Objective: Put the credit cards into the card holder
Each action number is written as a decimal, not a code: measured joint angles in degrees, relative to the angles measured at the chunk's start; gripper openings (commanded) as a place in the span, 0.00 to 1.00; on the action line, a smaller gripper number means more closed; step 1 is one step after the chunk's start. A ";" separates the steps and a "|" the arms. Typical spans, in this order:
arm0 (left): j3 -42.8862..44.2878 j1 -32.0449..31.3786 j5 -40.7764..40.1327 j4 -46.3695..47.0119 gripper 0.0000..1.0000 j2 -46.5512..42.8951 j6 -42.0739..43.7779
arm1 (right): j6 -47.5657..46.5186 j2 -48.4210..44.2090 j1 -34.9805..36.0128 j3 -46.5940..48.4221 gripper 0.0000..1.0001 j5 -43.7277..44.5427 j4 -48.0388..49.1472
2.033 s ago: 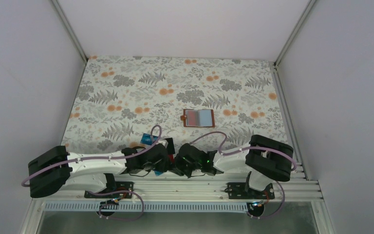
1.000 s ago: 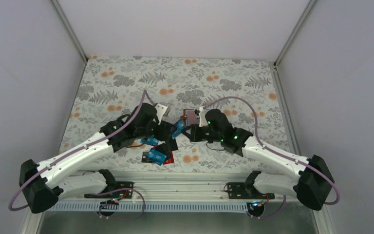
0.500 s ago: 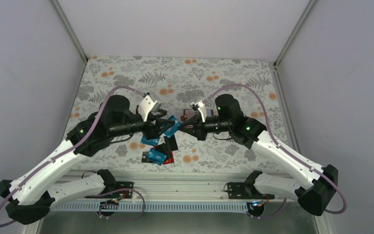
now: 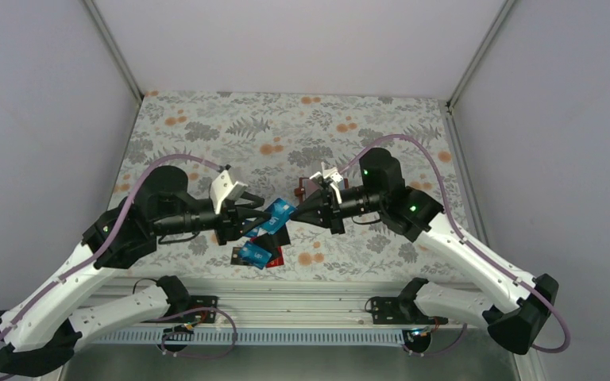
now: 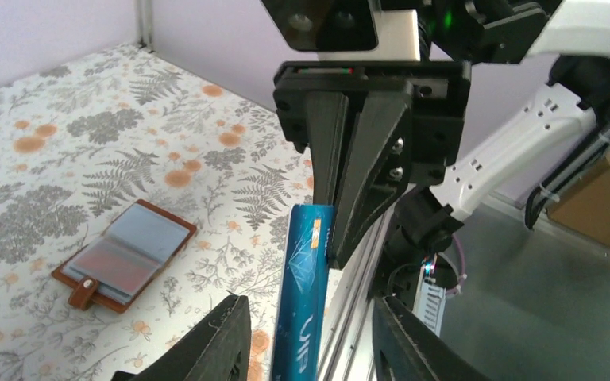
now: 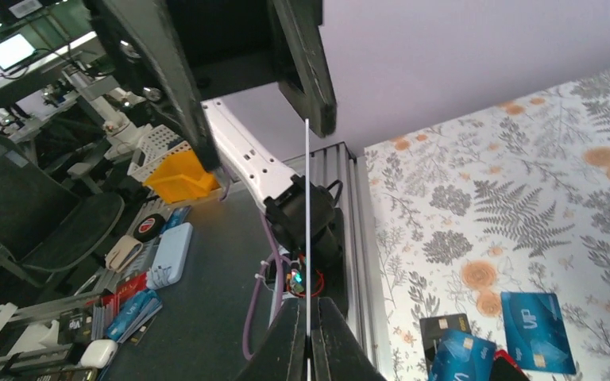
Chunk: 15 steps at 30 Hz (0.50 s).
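Blue credit card: held in the air above the counter, one end pinched by the right pincer, jaws closed flat on it.
Left pincer: fingers spread wide either side of the card's other end, not clamping.
Card holder: lying open on the counter, clear sleeves upward, partly hidden behind the right pincer in the top view.
Remaining credit cards: loose overlapping heap, blue, red and black, near the counter's front edge.

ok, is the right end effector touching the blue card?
Touching. The left wrist view shows the right end effector with both fingers pinched on the upper end of the blue card, no gap.
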 measured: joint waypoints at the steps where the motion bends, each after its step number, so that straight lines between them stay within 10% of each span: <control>1: 0.00 0.00 0.28 -0.13 0.36 -0.07 0.13 | -0.39 0.00 0.00 0.26 0.04 -0.70 0.00; 15: -1.88 -0.11 7.13 0.90 0.02 1.88 1.92 | -4.31 -0.20 -0.22 2.23 0.04 -4.98 -1.36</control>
